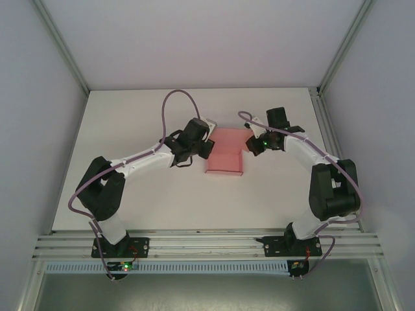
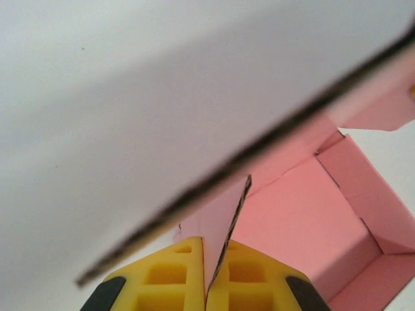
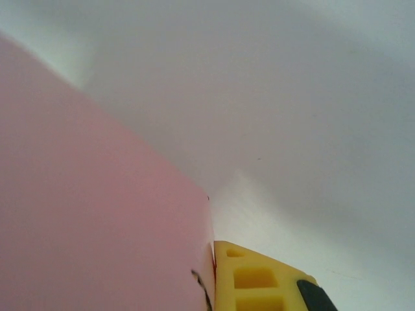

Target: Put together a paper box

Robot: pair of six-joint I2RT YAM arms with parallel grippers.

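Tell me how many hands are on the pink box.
2. The left hand pinches a wall on the left side of the paper box; the right hand sits against its right side, grip hidden.

No readable text, labels, brands, numbers or signs in any view; paper box is plain pink card with no print
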